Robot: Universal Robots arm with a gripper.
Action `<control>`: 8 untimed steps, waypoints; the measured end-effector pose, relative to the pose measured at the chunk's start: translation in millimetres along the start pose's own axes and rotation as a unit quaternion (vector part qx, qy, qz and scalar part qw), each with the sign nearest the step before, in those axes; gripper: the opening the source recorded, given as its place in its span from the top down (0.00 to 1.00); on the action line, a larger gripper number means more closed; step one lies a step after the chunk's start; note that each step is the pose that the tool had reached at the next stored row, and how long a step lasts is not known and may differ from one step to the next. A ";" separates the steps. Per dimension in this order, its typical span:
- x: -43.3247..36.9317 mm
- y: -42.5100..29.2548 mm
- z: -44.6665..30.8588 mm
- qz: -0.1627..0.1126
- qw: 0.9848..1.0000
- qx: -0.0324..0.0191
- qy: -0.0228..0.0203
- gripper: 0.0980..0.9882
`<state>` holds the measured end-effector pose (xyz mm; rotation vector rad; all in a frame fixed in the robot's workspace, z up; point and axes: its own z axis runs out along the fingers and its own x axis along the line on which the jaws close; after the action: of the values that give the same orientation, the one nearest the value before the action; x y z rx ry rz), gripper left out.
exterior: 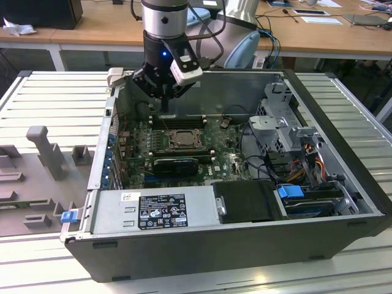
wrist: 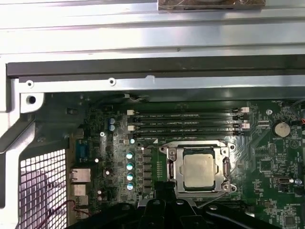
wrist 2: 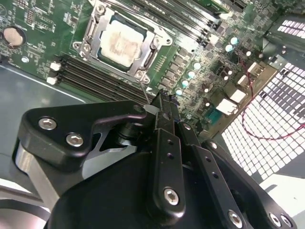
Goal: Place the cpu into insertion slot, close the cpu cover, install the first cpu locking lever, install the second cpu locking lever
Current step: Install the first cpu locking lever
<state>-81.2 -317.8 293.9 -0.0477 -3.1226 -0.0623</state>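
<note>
Exterior view: my claw point(exterior: 166, 92) hangs above the insertion slot point(exterior: 179, 139), inside the open computer case point(exterior: 318, 211).

Second wrist view: fingers point(wrist 2: 164, 112) pressed narrow, nothing between them. The cpu point(wrist 2: 122, 42) sits in the slot, the cpu cover point(wrist 2: 93, 34) framing it.

First wrist view: cpu seated, cover down around it. Placement and cover look done. Whether both levers are latched, I cannot tell.

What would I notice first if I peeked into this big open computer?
Probably the black gripper hanging over the green board inside the open case. Below it sits the cpu, a pale silver square in its slot beside the long black memory slots, with the cover closed around it.
</note>
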 end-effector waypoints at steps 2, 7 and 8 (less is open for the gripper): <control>2.2 -0.1 1.6 0.000 1.000 0.000 0.000 0.99; 4.4 -0.3 4.0 -0.001 1.000 -0.001 -0.007 0.99; 7.0 -0.5 5.2 -0.001 1.000 -0.001 -0.010 0.99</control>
<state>-88.3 -317.9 288.8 -0.0462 -3.1424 -0.0649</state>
